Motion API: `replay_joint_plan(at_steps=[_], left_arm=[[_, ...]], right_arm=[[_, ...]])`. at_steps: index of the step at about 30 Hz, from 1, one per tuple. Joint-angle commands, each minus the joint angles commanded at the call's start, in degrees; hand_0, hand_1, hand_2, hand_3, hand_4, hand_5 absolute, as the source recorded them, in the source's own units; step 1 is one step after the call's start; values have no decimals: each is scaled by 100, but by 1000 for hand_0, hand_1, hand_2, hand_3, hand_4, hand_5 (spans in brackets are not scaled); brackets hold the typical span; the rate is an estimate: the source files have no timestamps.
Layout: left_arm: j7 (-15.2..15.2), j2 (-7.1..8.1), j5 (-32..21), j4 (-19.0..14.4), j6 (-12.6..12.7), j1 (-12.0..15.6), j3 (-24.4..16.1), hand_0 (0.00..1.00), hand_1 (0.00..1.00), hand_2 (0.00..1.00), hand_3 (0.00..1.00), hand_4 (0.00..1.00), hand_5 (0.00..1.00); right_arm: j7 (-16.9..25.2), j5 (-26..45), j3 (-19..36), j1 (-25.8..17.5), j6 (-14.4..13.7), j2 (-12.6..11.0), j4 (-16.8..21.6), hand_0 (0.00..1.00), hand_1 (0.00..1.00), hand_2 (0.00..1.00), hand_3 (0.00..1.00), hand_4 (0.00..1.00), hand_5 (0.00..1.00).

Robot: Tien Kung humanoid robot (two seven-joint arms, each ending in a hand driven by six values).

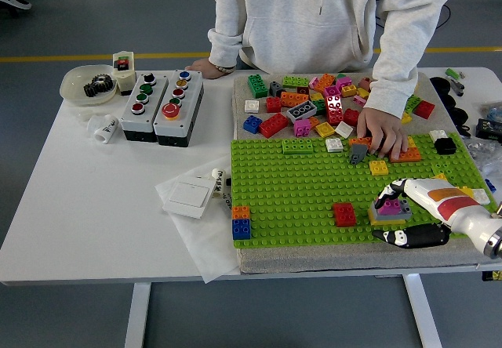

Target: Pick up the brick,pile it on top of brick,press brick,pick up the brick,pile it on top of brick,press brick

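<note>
We see the brick stack (390, 211), magenta on grey on yellow, standing on the green baseplate (306, 191) near its front right corner. Our right hand (401, 211) wraps it, white fingers (394, 186) curled over the top and black thumb (404, 237) just in front. A red brick (343, 214) sits left of the stack, an orange-on-blue pair (241, 222) at the baseplate's front left corner. Behind the stack, a person's hand (384, 132) presses on loose bricks (314, 105).

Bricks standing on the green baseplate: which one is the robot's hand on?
The magenta brick topping the small grey-and-yellow stack, under the right hand. The lone red brick and the orange-on-blue stack stand farther left, untouched.
</note>
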Motion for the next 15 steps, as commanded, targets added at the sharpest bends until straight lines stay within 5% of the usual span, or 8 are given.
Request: replay_joint_plan(at_steps=[15], left_arm=[[2, -2, 5, 0, 2, -6, 5, 757, 790, 829, 620, 646, 674]], right_arm=[[-5, 23, -194, 144, 46, 29, 0, 692, 671, 721, 572, 868, 500]])
